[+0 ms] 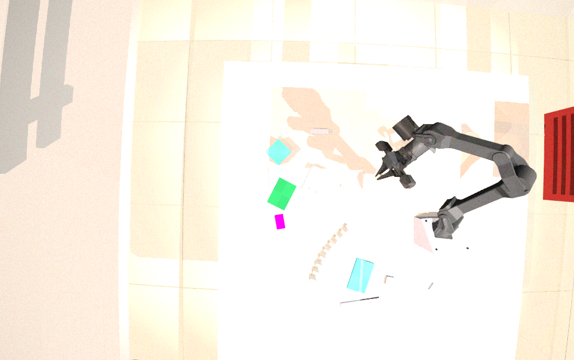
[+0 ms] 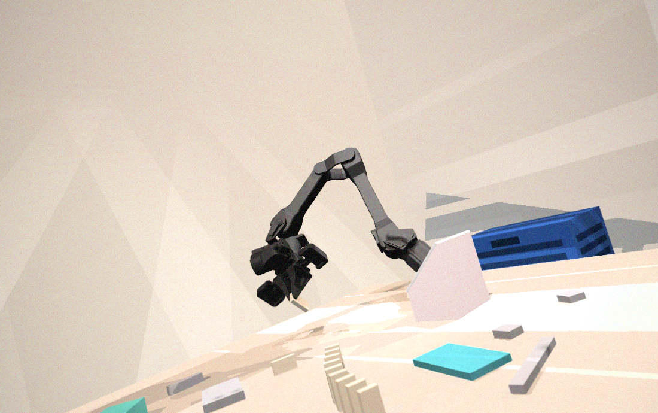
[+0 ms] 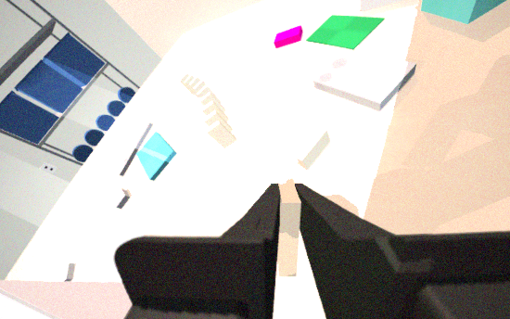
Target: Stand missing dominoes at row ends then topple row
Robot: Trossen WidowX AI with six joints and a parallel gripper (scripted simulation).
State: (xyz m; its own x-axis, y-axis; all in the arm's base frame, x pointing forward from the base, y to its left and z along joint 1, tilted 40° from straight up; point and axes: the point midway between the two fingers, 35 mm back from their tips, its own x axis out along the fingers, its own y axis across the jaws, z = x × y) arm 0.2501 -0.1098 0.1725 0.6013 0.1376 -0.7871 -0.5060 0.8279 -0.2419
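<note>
A row of several beige dominoes (image 1: 327, 252) (image 2: 344, 382) (image 3: 209, 108) stands on the white table (image 1: 459, 313). My gripper (image 1: 377, 177) (image 2: 293, 297) (image 3: 286, 190) hangs in the air well above the table, off the row's upper end and apart from it. It is shut on a beige domino (image 3: 288, 218) (image 2: 301, 305), whose tip pokes out past the fingertips. Another beige domino (image 3: 314, 150) (image 2: 283, 363) lies on its long narrow edge on the table between the gripper and the row's near end.
A white slab (image 3: 366, 83), a green tile (image 1: 282, 193) (image 3: 345, 31), a magenta block (image 1: 279, 221) (image 3: 288, 36) and a cyan cube (image 1: 278, 151) lie left of the row. A cyan tile (image 1: 360, 275) (image 2: 462, 359) (image 3: 156, 154) and grey bar (image 2: 532, 364) lie to its right. The arm's white base wedge (image 1: 423, 232) (image 2: 447, 279) stands beyond.
</note>
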